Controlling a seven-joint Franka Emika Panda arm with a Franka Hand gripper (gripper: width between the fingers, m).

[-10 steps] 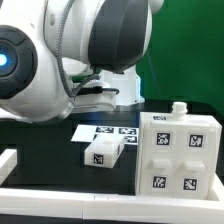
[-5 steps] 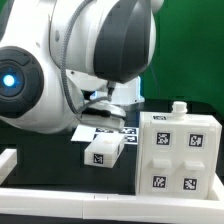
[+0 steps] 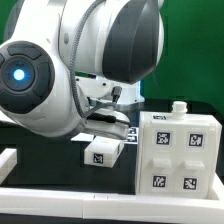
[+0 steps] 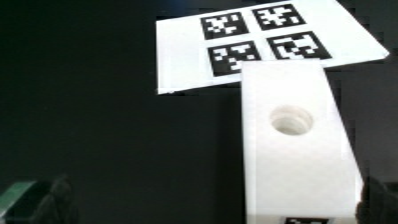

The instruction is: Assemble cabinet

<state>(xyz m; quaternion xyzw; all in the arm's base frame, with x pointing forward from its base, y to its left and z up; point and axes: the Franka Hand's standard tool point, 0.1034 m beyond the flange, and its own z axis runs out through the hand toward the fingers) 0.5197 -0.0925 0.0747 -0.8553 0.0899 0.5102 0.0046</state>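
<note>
The cabinet (image 3: 178, 150), a large white box-like body with several marker tags, stands at the exterior view's right. A small white block (image 3: 105, 150) with a tag lies just to its left. In the wrist view this block (image 4: 294, 150) is a long white piece with a round hole. It lies between my spread fingers, close to one of them. My gripper (image 4: 205, 205) is open above it and holds nothing. In the exterior view the arm's bulk hides most of the gripper.
The marker board (image 4: 258, 40) with its tags lies on the black table beyond the block; the arm covers most of it in the exterior view (image 3: 128, 130). A low white border rail (image 3: 60, 205) runs along the front edge.
The arm has swung lower and nearer the camera. It now covers more of the marker board and hangs over the small white block. The block and the cabinet have not moved.
</note>
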